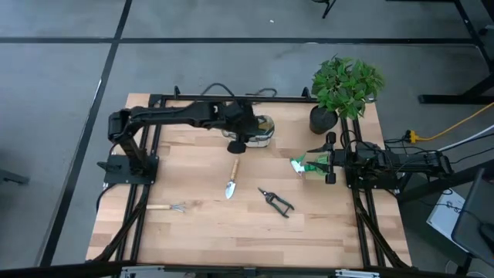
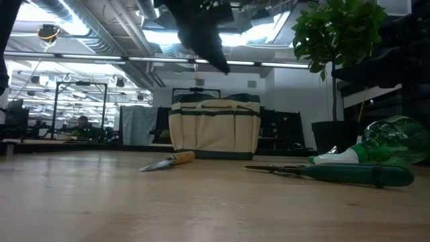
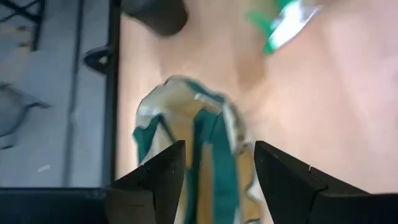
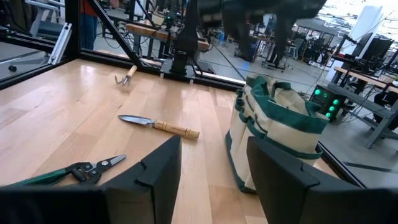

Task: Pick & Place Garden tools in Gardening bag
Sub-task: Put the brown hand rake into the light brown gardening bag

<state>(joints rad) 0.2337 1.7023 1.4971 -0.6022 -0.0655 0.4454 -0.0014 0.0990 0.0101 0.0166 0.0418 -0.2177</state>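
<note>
Left tool (image 1: 238,145) hangs open and empty over the gardening bag (image 1: 261,131). Trowel (image 1: 231,179), rake (image 1: 167,207), shears (image 1: 275,199) lie on bench (image 1: 201,232). Right tool (image 1: 331,158) parked, part-open. Risk: descending snags the bag rim and tips it.

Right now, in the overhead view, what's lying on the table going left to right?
little rake → trowel → gardening bag under the left claw → pruning shears → green-and-white spray bottle → potted plant

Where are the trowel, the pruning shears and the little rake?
trowel (image 1: 231,179): high view, where handle meets blade.
pruning shears (image 1: 275,199): high view, near the pivot.
little rake (image 1: 166,207): high view, on the shaft near the tines.
</note>
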